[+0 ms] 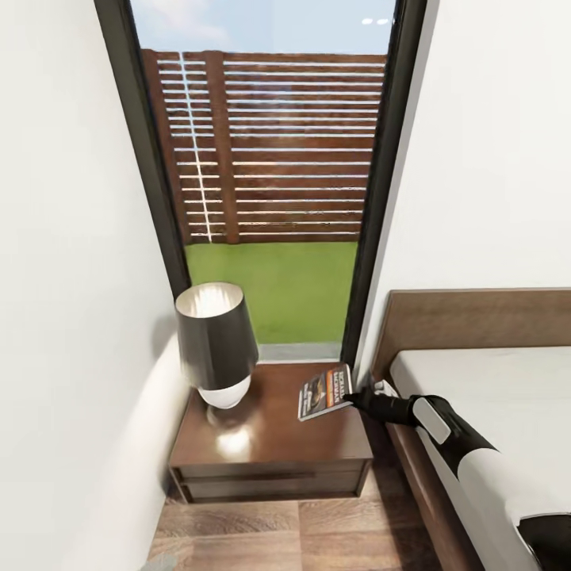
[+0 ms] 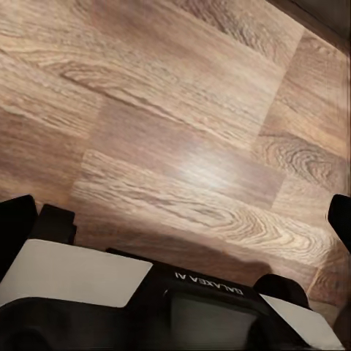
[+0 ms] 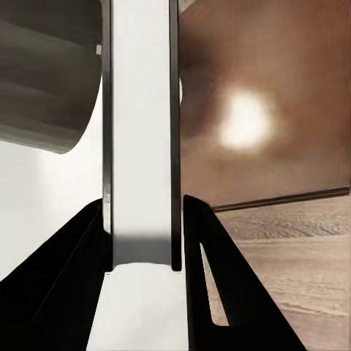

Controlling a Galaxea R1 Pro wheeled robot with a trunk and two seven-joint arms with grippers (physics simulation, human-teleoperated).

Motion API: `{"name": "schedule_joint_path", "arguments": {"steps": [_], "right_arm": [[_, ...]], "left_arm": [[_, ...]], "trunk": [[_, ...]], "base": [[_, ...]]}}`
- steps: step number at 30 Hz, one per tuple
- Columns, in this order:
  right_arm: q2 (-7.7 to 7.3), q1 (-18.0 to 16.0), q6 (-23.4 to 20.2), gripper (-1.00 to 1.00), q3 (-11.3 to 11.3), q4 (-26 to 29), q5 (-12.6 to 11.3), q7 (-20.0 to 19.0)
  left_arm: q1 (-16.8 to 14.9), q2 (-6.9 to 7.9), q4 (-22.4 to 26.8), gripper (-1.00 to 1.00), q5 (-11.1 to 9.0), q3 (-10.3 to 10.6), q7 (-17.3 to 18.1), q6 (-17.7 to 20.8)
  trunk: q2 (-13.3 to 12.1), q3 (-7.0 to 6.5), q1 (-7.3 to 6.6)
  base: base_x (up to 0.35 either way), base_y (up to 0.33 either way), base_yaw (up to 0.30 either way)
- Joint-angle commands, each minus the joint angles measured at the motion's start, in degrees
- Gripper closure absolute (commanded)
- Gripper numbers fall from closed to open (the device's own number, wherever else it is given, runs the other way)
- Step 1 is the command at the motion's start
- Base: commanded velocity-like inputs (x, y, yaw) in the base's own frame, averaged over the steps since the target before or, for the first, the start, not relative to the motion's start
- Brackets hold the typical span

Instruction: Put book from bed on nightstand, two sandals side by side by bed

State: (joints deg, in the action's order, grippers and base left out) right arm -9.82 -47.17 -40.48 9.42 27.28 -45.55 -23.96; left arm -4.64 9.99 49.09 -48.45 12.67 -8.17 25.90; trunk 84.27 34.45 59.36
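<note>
The right jaws [image 1: 354,398] pinch the book [image 1: 325,392] by its edge, holding it just above the glossy top surface of the nightstand [image 1: 270,460]; in the right wrist view the book [image 3: 139,139] runs edge-on between the two dark fingers [image 3: 201,270]. Beyond the jaws stands a lamp [image 1: 216,345] with a dark shade, and the bed [image 1: 492,381] lies behind them beside the arm. The left jaws [image 2: 175,219] hang spread over the wood-plank floor [image 2: 183,131].
</note>
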Motion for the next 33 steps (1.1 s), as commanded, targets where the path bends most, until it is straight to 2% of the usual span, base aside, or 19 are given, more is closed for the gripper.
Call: {"name": "schedule_joint_path", "arguments": {"steps": [1,3,7,12,14,15,21,25,30,33], "right_arm": [[-0.06,-0.1,-0.1,1.0,0.2,0.0,-0.3,-0.2],[-0.01,0.0,0.1,1.0,0.4,0.0,-0.3,-0.2],[0.04,0.0,0.2,1.0,0.6,0.0,-0.3,-0.2],[-0.01,0.0,0.2,1.0,0.7,0.2,-0.3,-0.6],[-0.08,0.0,0.2,1.0,0.7,0.8,-0.3,-4.2],[-0.13,0.0,0.2,1.0,0.7,1.3,-0.2,-9.3],[-0.17,0.0,0.3,1.0,0.7,1.6,-0.1,-12.7],[-0.13,0.0,0.3,1.0,0.7,1.6,-0.1,-13.3],[-0.13,0.0,0.3,1.0,0.6,1.5,-0.1,-13.4],[-0.17,0.0,0.3,1.0,0.5,1.3,-0.1,-13.5]], "left_arm": [[0.0,0.07,0.1,-1.0,-0.6,0.3,-0.5,0.1],[0.0,0.1,0.3,-1.0,-0.6,1.5,-0.6,0.2],[0.0,0.47,-0.1,-1.0,-0.9,2.2,-0.8,0.5],[0.0,0.4,-0.4,-1.0,-2.8,2.9,-0.8,0.6],[0.1,0.25,-0.3,-1.0,-3.3,3.6,-0.8,0.3],[0.1,0.37,-0.4,-1.0,-3.6,4.0,-0.7,0.0],[0.5,0.58,-0.8,-1.0,-4.2,3.6,-0.6,-0.2],[0.8,0.62,-0.9,-1.0,-4.5,3.3,-0.6,-0.1],[1.0,0.66,-0.9,-1.0,-7.0,1.7,-0.7,0.5],[1.8,0.71,-0.6,-1.0,-9.5,0.0,-0.7,1.1]], "trunk": [[0.0,0.06,0.03],[0.0,0.06,0.03],[0.0,0.06,0.03],[0.4,0.24,0.25],[1.2,0.59,0.69],[1.6,0.77,0.91],[4.0,1.85,2.23],[5.6,2.57,3.11],[7.6,3.47,4.2],[8.9,4.01,4.86]], "base": [[0.328,-0.03,0.0],[0.26,-0.019,0.0],[0.141,-0.01,0.0],[0.031,-0.002,0.0],[0.011,-0.001,0.0],[0.004,0.0,0.0],[0.002,0.0,0.0],[0.0,0.0,0.0],[0.0,0.0,0.0],[0.0,0.0,0.0]]}}
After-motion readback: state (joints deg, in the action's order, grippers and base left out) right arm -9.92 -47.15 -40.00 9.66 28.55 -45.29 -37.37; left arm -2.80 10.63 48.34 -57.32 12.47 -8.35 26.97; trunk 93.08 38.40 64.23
